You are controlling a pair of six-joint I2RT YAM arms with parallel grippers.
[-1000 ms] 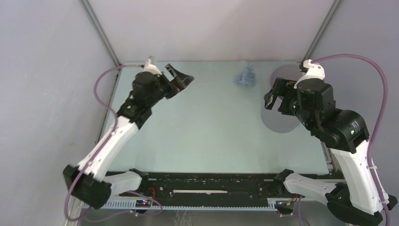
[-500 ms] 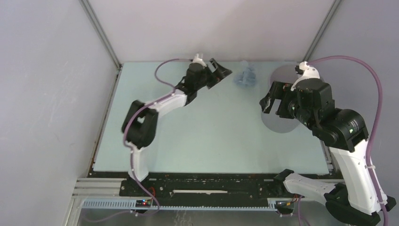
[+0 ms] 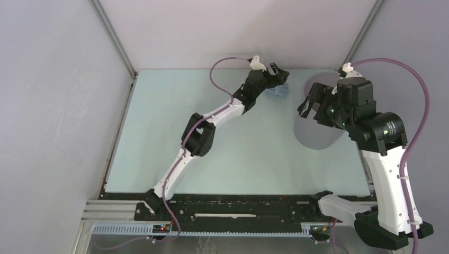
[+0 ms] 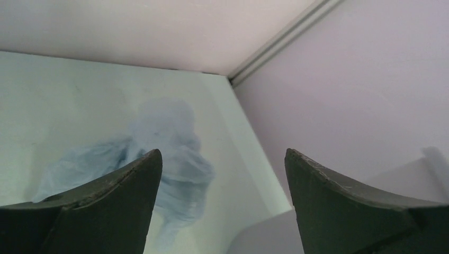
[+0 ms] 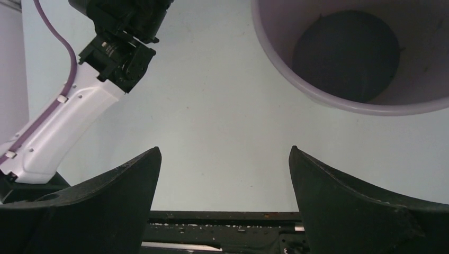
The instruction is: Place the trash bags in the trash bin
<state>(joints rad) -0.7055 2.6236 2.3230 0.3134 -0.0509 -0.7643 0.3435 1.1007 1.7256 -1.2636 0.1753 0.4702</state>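
Note:
The pale-blue crinkly trash bag (image 3: 280, 91) lies crumpled on the table at the far back, just left of the grey trash bin (image 3: 317, 135). My left gripper (image 3: 280, 77) is stretched out to the back and hovers over the bag, open and empty. In the left wrist view the bag (image 4: 172, 159) lies below and left of the open gripper (image 4: 221, 154), partly behind the left finger. My right gripper (image 3: 308, 109) is open and empty above the bin's left side. In the right wrist view the bin (image 5: 317, 100) shows its dark inside, beyond the open gripper (image 5: 223, 153).
The enclosure's back wall and right wall (image 4: 344, 95) meet in a corner close behind the bag. The left arm (image 5: 79, 100) reaches diagonally across the table. The black base rail (image 3: 238, 209) runs along the near edge.
My left arm has swung from the far left corner rightward along the back wall to above the bag. My right gripper has stayed by the bin, shifting only slightly.

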